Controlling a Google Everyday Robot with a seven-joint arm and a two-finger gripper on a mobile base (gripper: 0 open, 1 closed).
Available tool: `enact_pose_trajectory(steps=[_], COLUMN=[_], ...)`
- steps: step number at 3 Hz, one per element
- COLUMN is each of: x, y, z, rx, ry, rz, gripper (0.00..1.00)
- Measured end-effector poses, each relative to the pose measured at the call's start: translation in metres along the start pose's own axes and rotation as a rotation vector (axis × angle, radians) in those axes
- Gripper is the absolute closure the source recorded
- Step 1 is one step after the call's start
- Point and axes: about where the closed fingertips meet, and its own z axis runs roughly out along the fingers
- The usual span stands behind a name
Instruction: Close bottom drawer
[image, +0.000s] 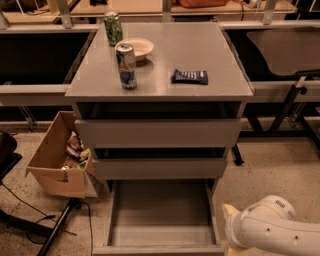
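The grey cabinet (160, 90) has three drawers. The bottom drawer (160, 210) is pulled far out, and its shallow grey tray is empty. Its front edge (157, 249) lies at the lower rim of the view. The middle drawer front (160, 168) and top drawer front (157, 132) stand slightly out. My white arm (272, 230) comes in from the lower right. The gripper (230, 242) is just right of the bottom drawer's front right corner and partly cut off by the frame.
On the cabinet top stand a blue-and-silver can (127, 66), a green can (113, 28), a small bowl (136, 48) and a dark snack packet (189, 76). An open cardboard box (57, 160) sits on the floor to the left. Cables and a dark pole (57, 230) lie lower left. Table legs (285, 107) are at the right.
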Motion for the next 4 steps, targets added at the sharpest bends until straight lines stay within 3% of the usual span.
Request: enact_pose_trajectory(steps=[1, 2, 3, 4], x=[0.003, 0.011, 0.013, 0.013], y=[0.024, 0.050, 0.067, 0.070], z=[0.055, 0.114, 0.152, 0.157], rx=[-0.055, -0.107, -0.126, -0.124], ry=[-0.006, -0.003, 0.000, 0.000], rz=[0.011, 0.072, 0.065, 0.037], gripper=[0.00, 0.21, 0.45, 0.67])
